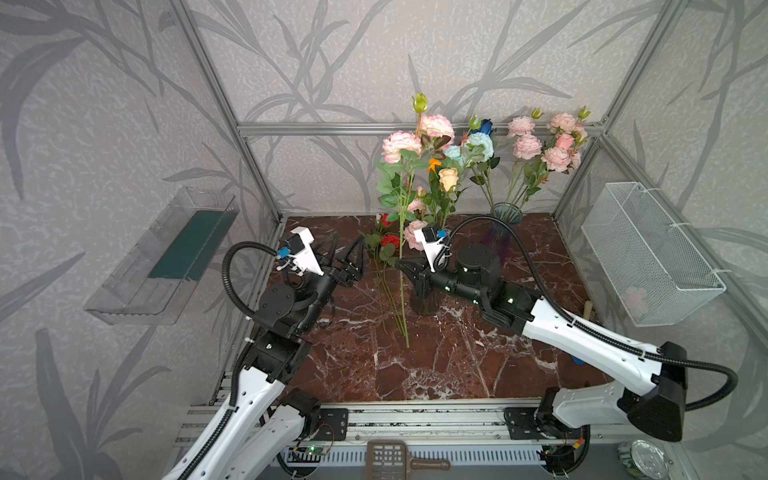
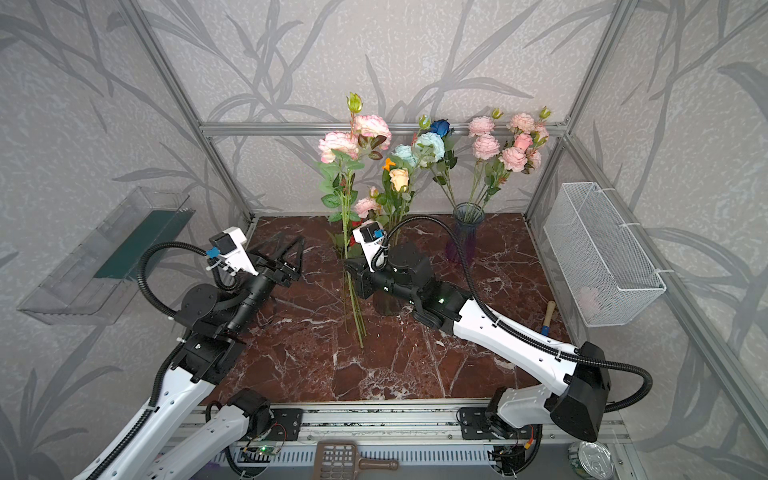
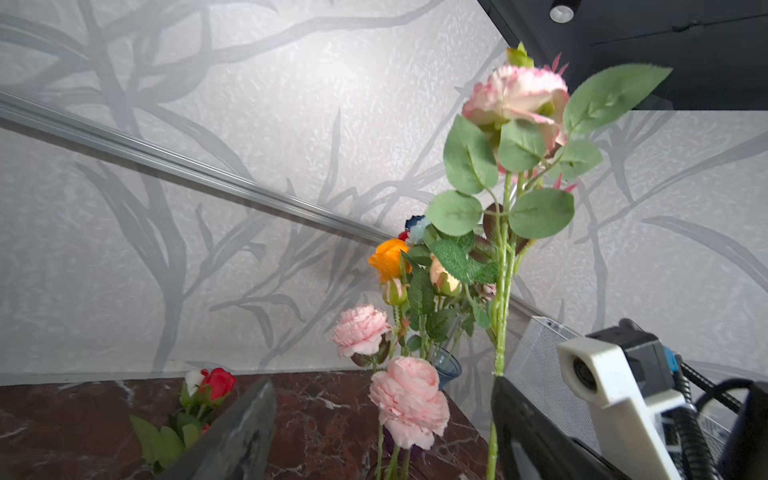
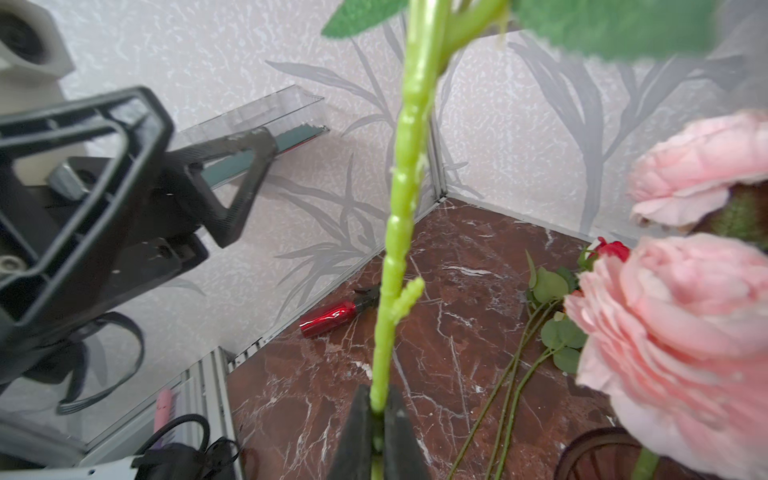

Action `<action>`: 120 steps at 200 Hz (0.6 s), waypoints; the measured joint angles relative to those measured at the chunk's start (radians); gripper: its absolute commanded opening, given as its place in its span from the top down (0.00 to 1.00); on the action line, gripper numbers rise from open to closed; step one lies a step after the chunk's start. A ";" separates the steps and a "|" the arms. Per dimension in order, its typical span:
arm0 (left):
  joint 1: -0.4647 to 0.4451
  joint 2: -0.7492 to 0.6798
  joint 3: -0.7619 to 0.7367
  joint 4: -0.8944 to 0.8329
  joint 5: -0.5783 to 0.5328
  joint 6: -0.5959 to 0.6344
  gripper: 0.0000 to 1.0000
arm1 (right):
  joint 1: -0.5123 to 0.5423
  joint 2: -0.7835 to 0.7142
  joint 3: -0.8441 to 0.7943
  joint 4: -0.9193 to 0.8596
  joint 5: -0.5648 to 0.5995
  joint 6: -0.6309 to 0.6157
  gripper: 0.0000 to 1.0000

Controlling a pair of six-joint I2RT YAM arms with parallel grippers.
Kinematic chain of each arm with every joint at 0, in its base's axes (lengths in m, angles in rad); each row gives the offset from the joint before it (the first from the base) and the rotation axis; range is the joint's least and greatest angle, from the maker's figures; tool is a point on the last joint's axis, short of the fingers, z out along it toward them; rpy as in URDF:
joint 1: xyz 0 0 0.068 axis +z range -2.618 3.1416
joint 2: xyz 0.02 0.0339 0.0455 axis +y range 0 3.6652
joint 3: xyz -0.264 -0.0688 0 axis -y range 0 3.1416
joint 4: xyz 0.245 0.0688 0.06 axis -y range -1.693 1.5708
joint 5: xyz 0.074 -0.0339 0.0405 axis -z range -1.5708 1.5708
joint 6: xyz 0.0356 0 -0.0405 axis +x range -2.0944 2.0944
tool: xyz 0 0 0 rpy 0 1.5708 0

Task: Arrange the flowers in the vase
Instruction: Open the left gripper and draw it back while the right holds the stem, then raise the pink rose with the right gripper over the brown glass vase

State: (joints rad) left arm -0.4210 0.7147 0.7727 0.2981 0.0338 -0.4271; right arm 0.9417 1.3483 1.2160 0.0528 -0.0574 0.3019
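My right gripper is shut on the green stem of a tall flower that stands nearly upright and carries pale pink blooms at the top. My left gripper is open just left of that stem, with nothing between its fingers. The dark vase stands behind my right wrist and holds orange, peach, pink and pale blue flowers. Red roses lie on the marble table between the grippers.
A blue glass vase with pink blooms stands at the back. A white mesh basket hangs on the right wall and a clear tray on the left wall. A red bottle lies by the left wall. A wooden-handled tool lies at the right edge.
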 measured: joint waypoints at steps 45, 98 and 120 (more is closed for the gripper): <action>0.000 0.043 -0.006 -0.033 -0.118 0.008 0.18 | 0.056 0.016 0.014 0.006 0.095 -0.019 1.00; 0.013 0.046 -0.014 -0.078 -0.211 -0.006 0.19 | 0.072 -0.002 0.019 0.005 0.140 -0.038 1.00; 0.024 0.060 -0.014 -0.100 -0.250 -0.025 0.19 | 0.072 -0.028 0.003 0.005 0.156 -0.045 1.00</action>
State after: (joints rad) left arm -0.3965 0.7750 0.7589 0.1978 -0.2161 -0.4519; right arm 1.0142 1.3201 1.2194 0.0574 0.0982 0.2573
